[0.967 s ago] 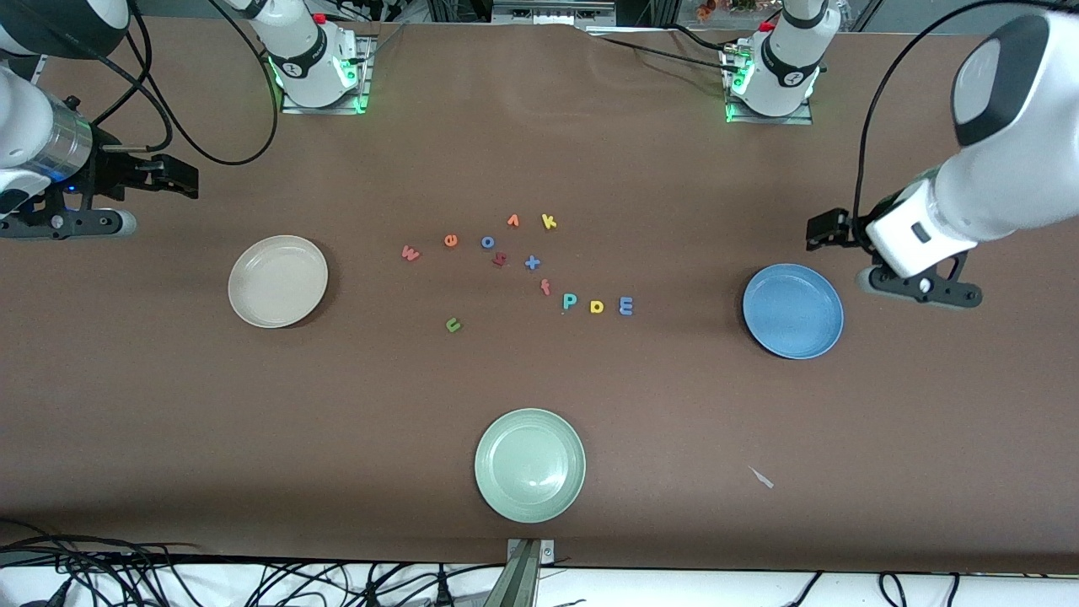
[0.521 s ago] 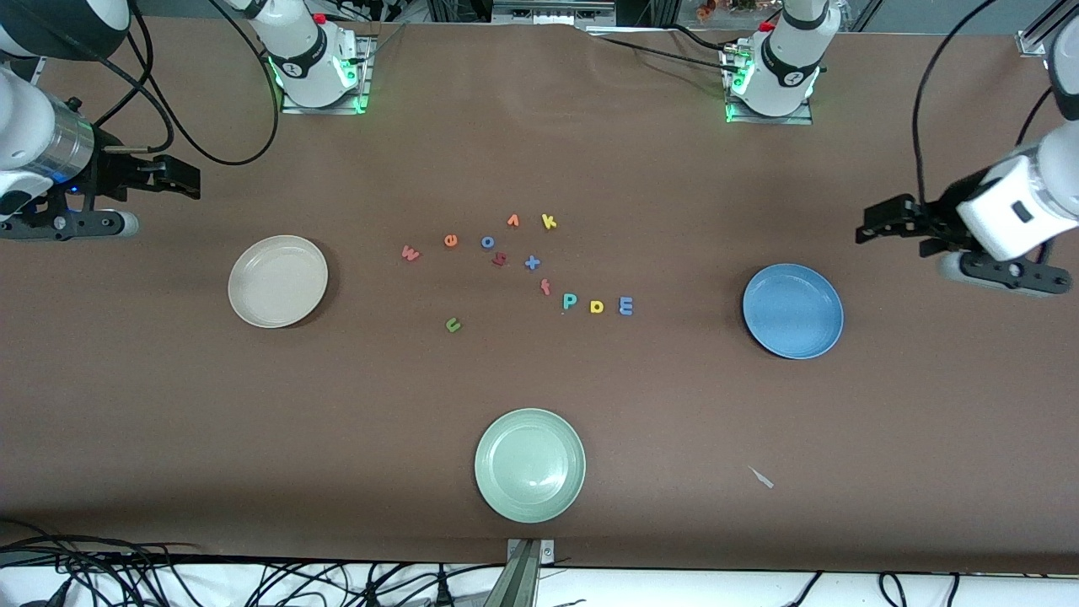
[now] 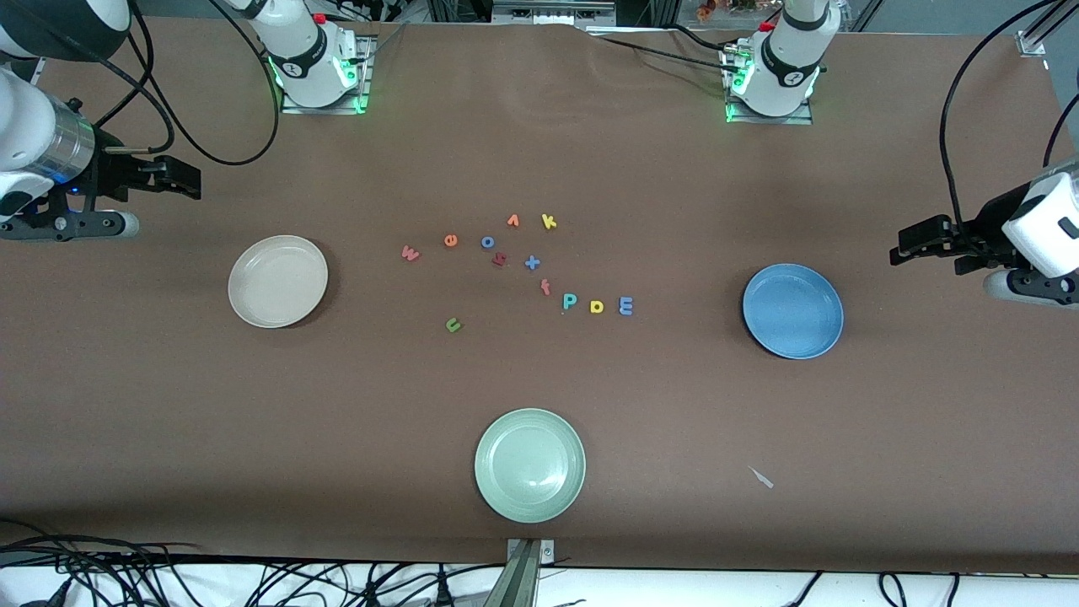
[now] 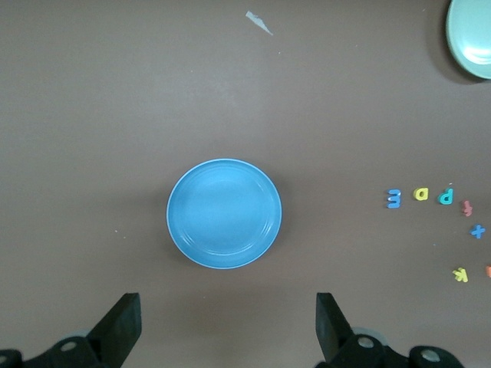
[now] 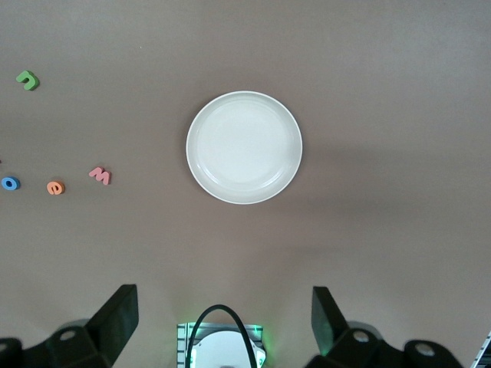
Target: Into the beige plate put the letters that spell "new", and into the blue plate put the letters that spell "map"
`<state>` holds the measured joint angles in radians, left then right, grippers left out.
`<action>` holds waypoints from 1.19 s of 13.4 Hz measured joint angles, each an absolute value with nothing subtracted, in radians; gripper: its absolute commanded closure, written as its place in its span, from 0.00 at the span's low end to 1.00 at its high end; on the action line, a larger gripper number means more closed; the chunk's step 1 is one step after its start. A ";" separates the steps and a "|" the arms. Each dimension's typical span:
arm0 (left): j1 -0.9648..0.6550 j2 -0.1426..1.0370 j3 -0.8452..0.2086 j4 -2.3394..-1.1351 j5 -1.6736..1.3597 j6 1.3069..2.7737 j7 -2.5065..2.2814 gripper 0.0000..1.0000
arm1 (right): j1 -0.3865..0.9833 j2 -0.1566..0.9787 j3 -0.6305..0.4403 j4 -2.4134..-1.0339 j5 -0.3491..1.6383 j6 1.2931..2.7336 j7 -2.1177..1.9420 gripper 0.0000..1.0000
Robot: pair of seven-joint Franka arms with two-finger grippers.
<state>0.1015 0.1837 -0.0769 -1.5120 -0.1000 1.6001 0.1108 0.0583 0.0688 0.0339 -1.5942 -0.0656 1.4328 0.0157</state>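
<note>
left tool [image 3: 906,250]: fingers [image 4: 123,326] spread wide apart, nothing held; hung over bare counter [image 3: 927,405] near the edge at the left arm's end, beside the blue plate [image 3: 792,310].
right tool [image 3: 187,177]: likewise spread wide and empty; waited above the counter near the edge at the right arm's end, beside the beige plate [image 3: 278,281].
both plates: lay empty.
map letters: teal p [image 3: 570,301], yellow a [image 3: 597,306], blue m [image 3: 625,305] stood in a short row mid-counter, between the two plates, on the blue plate's side.
new letters: pinkish w [image 3: 410,253], orange e [image 3: 451,240], green n [image 3: 453,324] lay scattered mid-counter, on the beige plate's side.
deciding relation: likely nearness. The m, at the row's end toward the blue plate, lay closest to the left tool; the w lay closest to the right tool.
</note>
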 measured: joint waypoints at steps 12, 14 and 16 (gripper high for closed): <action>0.101 0.218 -0.078 -1.513 -0.021 1.585 0.111 0.00 | 0.077 0.087 0.034 -1.594 -0.050 1.444 0.016 0.00; 0.096 0.218 -0.080 -1.513 -0.020 1.584 0.111 0.00 | 0.085 0.093 0.037 -1.594 -0.049 1.444 0.015 0.00; 0.073 0.222 -0.084 -1.513 -0.020 1.583 0.111 0.00 | 0.106 0.114 0.041 -1.595 -0.049 1.444 0.015 0.00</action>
